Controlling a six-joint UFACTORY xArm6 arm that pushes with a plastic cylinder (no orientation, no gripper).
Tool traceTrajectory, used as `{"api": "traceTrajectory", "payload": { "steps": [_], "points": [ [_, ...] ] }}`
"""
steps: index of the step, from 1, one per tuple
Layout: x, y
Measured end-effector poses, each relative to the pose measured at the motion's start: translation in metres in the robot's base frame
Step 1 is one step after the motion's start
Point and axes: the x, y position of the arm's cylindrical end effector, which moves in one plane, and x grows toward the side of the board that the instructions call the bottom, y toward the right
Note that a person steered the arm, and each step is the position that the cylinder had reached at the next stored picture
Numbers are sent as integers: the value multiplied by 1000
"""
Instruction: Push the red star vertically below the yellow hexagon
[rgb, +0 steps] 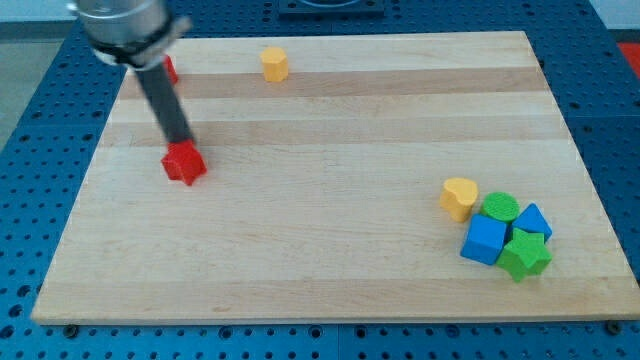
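The red star (184, 163) lies on the wooden board (330, 190) at the view's left, about mid-height. The yellow hexagon (275, 64) sits near the view's top, up and to the right of the star. My tip (183, 143) rests at the star's top edge, touching or almost touching it. The rod slants up to the view's top left. A second red block (169, 69) shows partly behind the rod near the top left; its shape is hidden.
A cluster sits at the view's lower right: a yellow heart (460, 196), a green cylinder (498, 208), a blue block (533, 220), a blue cube (485, 240) and a green star (525, 254). A blue perforated table surrounds the board.
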Motion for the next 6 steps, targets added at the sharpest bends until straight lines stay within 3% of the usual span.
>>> {"api": "traceTrajectory", "payload": {
  "steps": [1, 3, 4, 6],
  "points": [
    [1, 72],
    [-13, 84],
    [-40, 24],
    [-31, -23]
  ]
}}
